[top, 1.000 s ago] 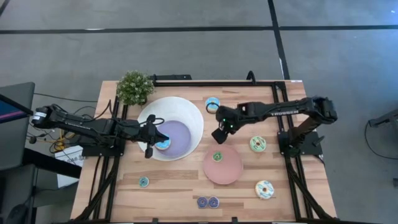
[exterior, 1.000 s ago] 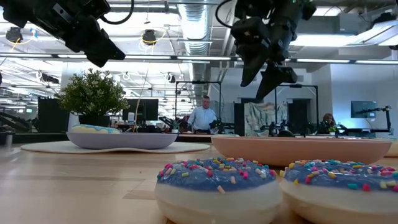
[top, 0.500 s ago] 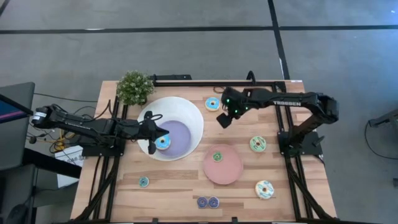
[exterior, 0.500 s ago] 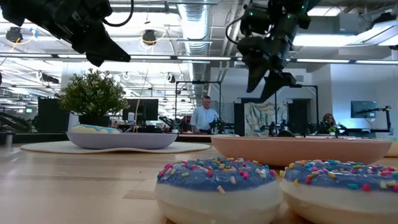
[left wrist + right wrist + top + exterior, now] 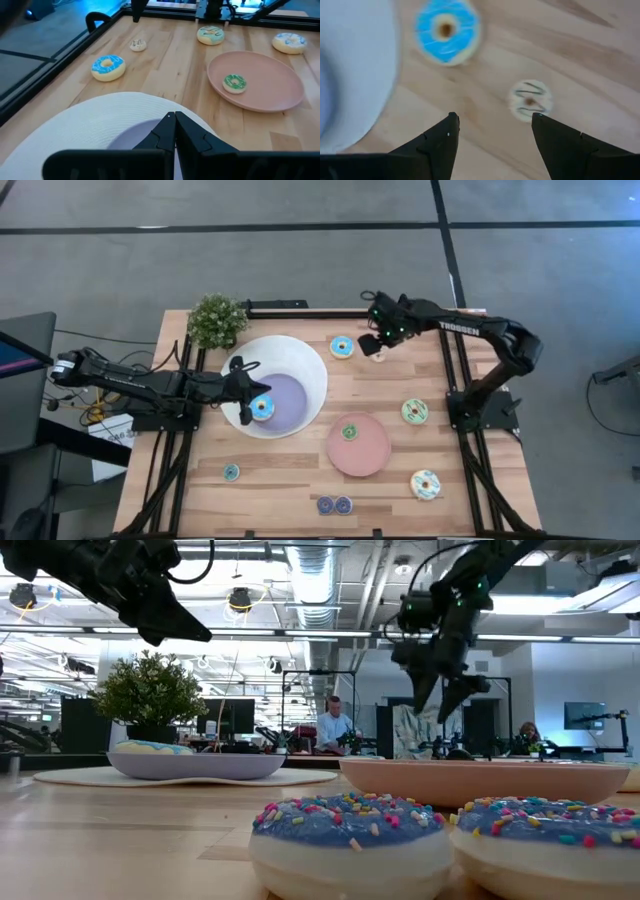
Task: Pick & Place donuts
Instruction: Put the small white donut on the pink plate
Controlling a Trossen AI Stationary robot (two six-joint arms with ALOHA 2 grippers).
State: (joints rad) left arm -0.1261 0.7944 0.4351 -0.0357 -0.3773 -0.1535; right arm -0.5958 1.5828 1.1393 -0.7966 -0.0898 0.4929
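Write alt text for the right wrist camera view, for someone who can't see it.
The right gripper, jaws open, hangs above the wooden table with a small white donut just beyond its fingertips. A larger blue-iced donut lies beside it, near the white placemat's edge.

A pale wooden surface [image 5: 300, 470] stands on a grey concrete floor [image 5: 300, 265] crossed by dark seams. Beyond it lies an open workshop: exposed ceiling ducts [image 5: 320, 570], strip lights, black monitors [image 5: 585, 715], and a person [image 5: 331, 730] seated at a far desk.
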